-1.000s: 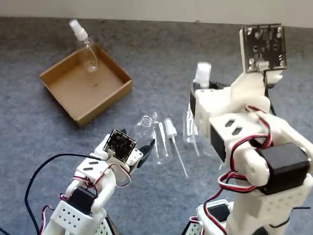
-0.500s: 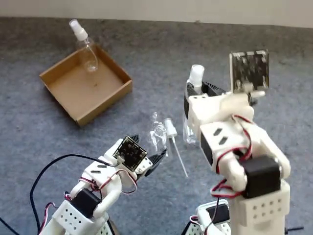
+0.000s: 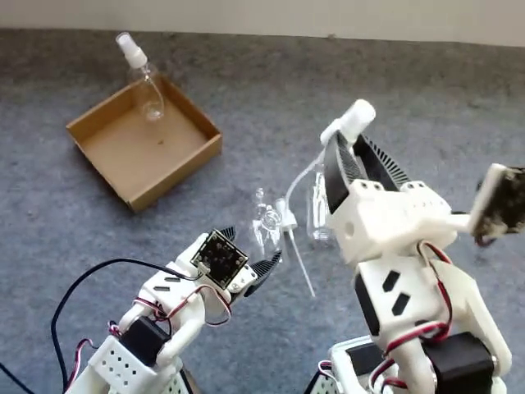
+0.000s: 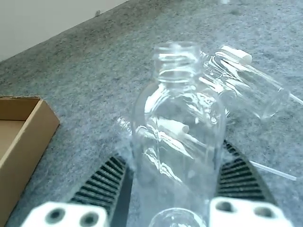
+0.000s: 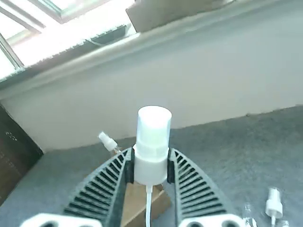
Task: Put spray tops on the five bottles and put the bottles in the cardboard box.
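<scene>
left fingers (image 4: 102,183) low, right fingers (image 5: 191,189) aloft, both seemingly closed

Soft even daylight on the grey desk (image 3: 246,90), shadows faint, high view's wall (image 3: 262,12) bright at 12 o'clock, window (image 5: 52,33) blown white, glints on the clear bottle (image 4: 177,137)

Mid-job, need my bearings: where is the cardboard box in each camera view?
High view: cardboard box at upper left, away from both arms.
Left wrist view: its corner, beside the open bottle held in the left pincer.
Right wrist view: a strip of it between the fingers of the right pincer, behind the spray top.
Shared landmark: the capped bottle leaning on the box's far rim, in the high and right wrist views.
</scene>
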You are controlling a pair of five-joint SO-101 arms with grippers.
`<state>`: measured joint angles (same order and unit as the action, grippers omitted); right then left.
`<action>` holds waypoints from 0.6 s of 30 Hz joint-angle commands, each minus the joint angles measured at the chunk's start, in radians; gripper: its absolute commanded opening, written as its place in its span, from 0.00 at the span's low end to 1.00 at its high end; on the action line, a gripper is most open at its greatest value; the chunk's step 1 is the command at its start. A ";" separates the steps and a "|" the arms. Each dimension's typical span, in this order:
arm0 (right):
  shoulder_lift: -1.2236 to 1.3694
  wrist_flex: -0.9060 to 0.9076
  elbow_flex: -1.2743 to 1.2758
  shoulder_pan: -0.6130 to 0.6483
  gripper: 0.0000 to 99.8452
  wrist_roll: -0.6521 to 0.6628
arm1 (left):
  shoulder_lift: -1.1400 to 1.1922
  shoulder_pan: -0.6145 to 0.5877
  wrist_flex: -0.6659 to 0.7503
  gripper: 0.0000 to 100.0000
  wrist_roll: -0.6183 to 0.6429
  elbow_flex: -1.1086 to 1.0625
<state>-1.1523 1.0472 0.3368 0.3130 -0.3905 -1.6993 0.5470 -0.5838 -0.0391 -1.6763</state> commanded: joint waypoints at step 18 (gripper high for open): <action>-0.007 -0.180 0.231 0.008 0.04 -0.020 | -0.013 0.012 0.028 0.08 0.012 -0.024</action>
<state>-1.1554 0.8892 0.5746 0.3084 -0.4012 -1.6993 0.5470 -0.5823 -0.0391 -1.6763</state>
